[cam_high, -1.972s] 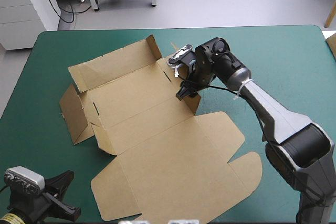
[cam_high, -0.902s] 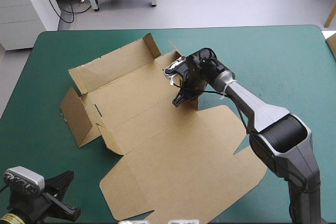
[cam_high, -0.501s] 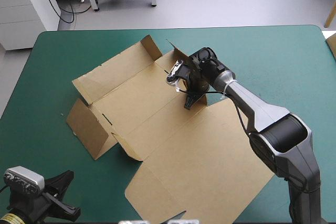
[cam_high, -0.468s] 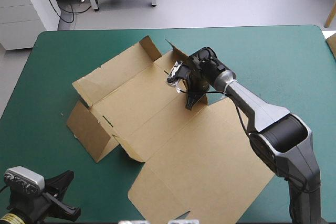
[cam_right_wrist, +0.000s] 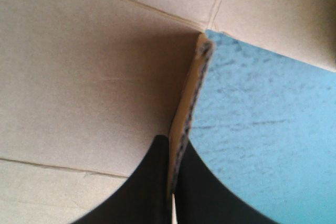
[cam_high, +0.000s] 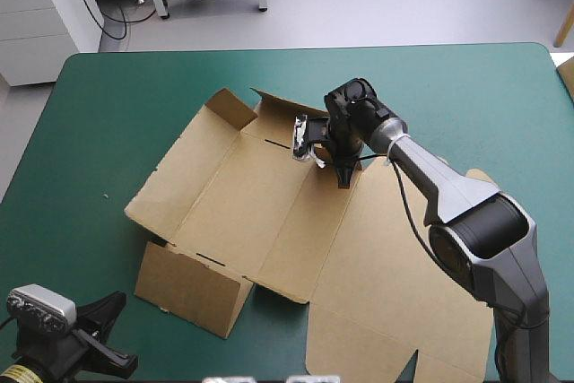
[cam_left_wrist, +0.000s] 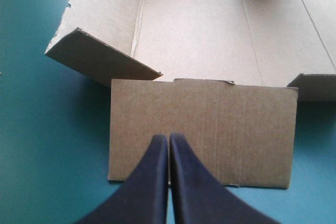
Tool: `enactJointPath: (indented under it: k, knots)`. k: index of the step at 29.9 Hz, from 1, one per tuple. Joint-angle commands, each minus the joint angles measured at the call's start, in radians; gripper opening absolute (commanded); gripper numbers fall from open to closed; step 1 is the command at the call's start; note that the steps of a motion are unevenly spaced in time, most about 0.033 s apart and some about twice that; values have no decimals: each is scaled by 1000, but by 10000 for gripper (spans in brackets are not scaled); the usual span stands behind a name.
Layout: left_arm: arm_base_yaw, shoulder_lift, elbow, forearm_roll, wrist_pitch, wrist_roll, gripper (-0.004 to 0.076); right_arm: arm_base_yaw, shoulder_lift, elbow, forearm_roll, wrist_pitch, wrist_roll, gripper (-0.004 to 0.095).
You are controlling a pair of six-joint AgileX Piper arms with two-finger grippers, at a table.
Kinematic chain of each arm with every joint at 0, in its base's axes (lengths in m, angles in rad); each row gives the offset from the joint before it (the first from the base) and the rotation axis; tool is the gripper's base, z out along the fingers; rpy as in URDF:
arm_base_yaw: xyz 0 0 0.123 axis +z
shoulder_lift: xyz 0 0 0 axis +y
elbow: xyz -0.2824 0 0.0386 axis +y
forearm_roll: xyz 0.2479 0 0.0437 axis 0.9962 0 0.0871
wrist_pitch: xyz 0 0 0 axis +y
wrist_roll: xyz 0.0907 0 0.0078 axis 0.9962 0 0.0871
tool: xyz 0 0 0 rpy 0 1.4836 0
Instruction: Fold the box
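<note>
Swung round since the earlier frames, the brown box (cam_high: 269,213) now lies slantwise across the middle of the teal-green table (cam_high: 475,96), its lid panel reaching the lower right of the high view and running off the bottom edge; the right gripper (cam_high: 343,175), upper centre, is clenched on a raised flap near the sheet's far side, the board pinched between its black fingers; the left gripper (cam_left_wrist: 169,141), lower left, is pressed closed on nothing, with a side panel of the box just ahead of it; the risk, as I judge it: more dragging could tear the thin flap or slip it from the pinch, and the lid could slide over the near table edge.
</note>
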Motion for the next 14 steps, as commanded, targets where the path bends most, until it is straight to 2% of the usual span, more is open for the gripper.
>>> enactJointPath:
  k: [1,5,7,11,14]
  knots:
    - [-6,16,-34,-6,-72,0,-8,-7,-68,-27,103,6,-87,-22]
    - [-6,16,-23,-6,-99,0,-8,-7,-68,-38,277,6,-143,-22]
    - [-6,16,-10,-6,-130,0,-8,-5,-68,-55,318,6,-149,-22]
    - [-6,16,22,-11,-204,0,-8,-3,-68,-84,348,6,-176,-22]
    - [-6,16,27,-28,-219,0,-8,-3,-68,-85,344,3,-179,-22]
